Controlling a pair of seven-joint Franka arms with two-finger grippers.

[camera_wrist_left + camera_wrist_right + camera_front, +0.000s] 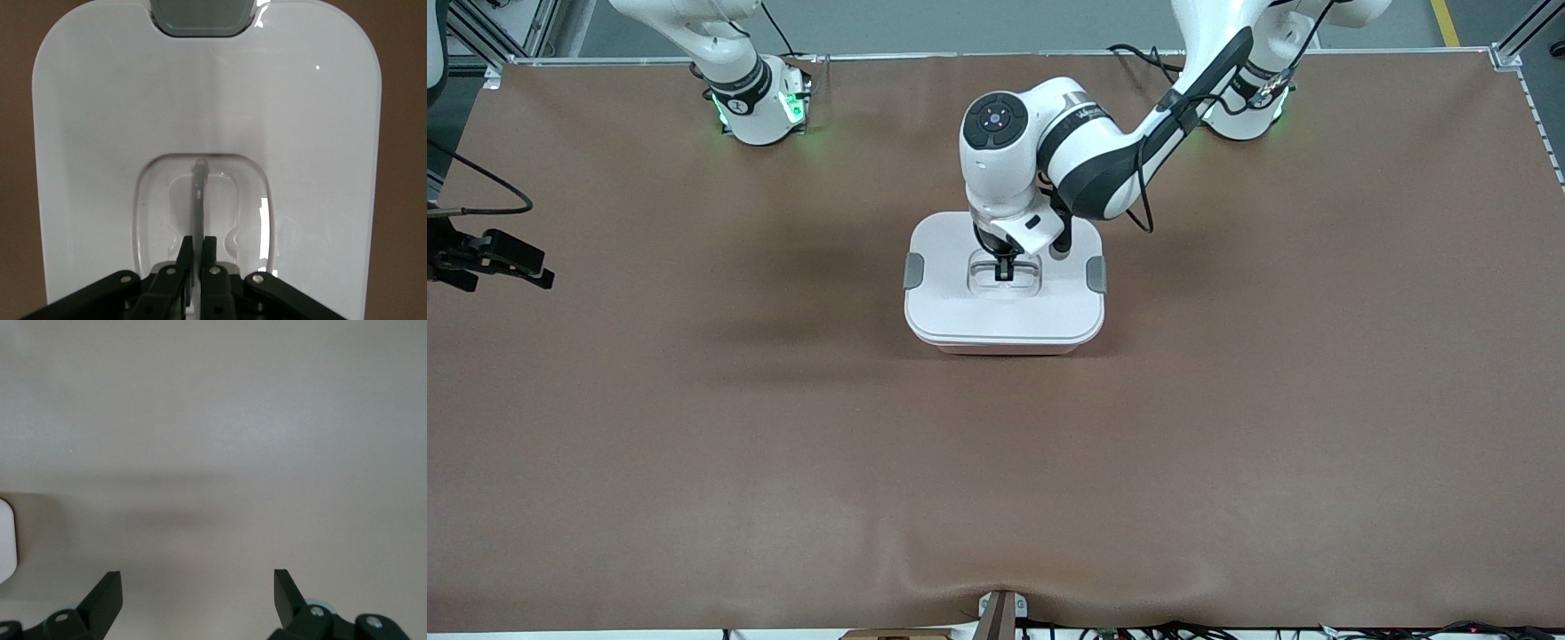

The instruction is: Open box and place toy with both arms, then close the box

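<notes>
The box [996, 322] stands mid-table with its white lid [100, 133] on and a grey clip [913, 271] at each end. My left gripper [1005, 271] reaches down into the lid's recessed centre. In the left wrist view that gripper [199, 240] is shut on the thin grey handle [198, 190]. The right gripper [198, 577] shows in the right wrist view and at the left edge of the front view. It is open, holds nothing and hangs over bare brown table. The toy is out of view.
Brown mat [783, 444] covers the whole table. The black gripper with a cable [489, 258] hangs above the table at the right arm's end. The arm bases [760, 102] stand along the table's edge farthest from the front camera.
</notes>
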